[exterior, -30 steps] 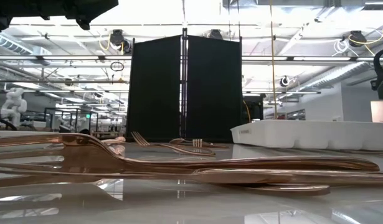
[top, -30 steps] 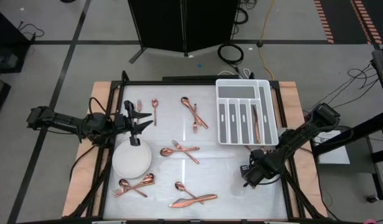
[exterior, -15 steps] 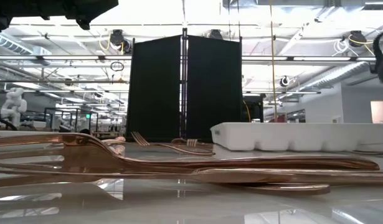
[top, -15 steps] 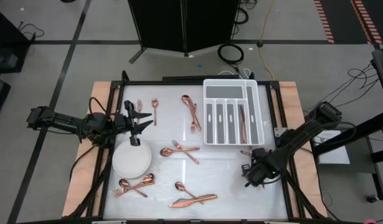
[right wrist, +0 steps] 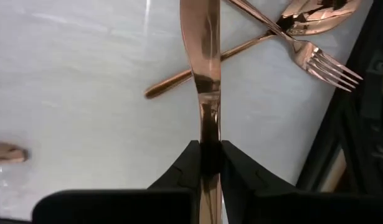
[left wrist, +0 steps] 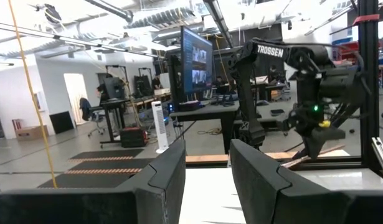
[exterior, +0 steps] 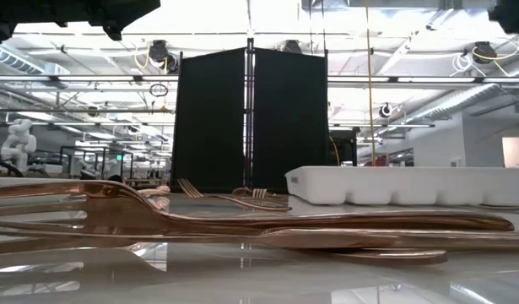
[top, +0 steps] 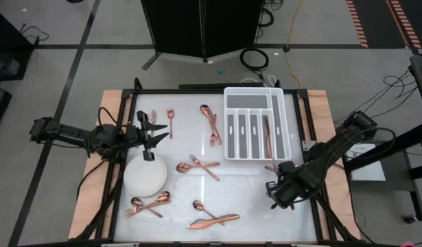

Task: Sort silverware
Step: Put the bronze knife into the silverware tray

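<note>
The silverware is copper-coloured spoons, forks and knives, lying on the white tabletop in small heaps [top: 200, 165] [top: 212, 125] [top: 149, 204] [top: 211, 219]. My right gripper [top: 279, 191] hangs over the table's right side, pointing down, shut on a knife [right wrist: 200, 43]. Below it a fork [right wrist: 328, 65] and a spoon [right wrist: 316, 12] lie crossed on the table. My left gripper [top: 150, 134] waits at the left above a round white plate [top: 145, 180], open, with nothing between its fingers [left wrist: 172, 180]. My right gripper pinches the knife's handle [right wrist: 208, 134] between its two fingers, coming from above and pointing down. The fingers lie across the knife. The blade [right wrist: 200, 37] sticks out past the fingers, and the knife is lifted clear of the table.
A white compartmented tray [top: 228, 92] stands at the far right, with one copper piece [top: 267, 134] in it. Two single pieces [top: 171, 115] [top: 154, 115] lie at the far left. Bare tabletop lies in the middle near my right gripper. Cutlery [exterior: 242, 224] lies right in front of the low camera.
My right gripper has shut on the knife and gone up with it, lifting it clear of the table. The white tray has slid toward the table's left edge.
</note>
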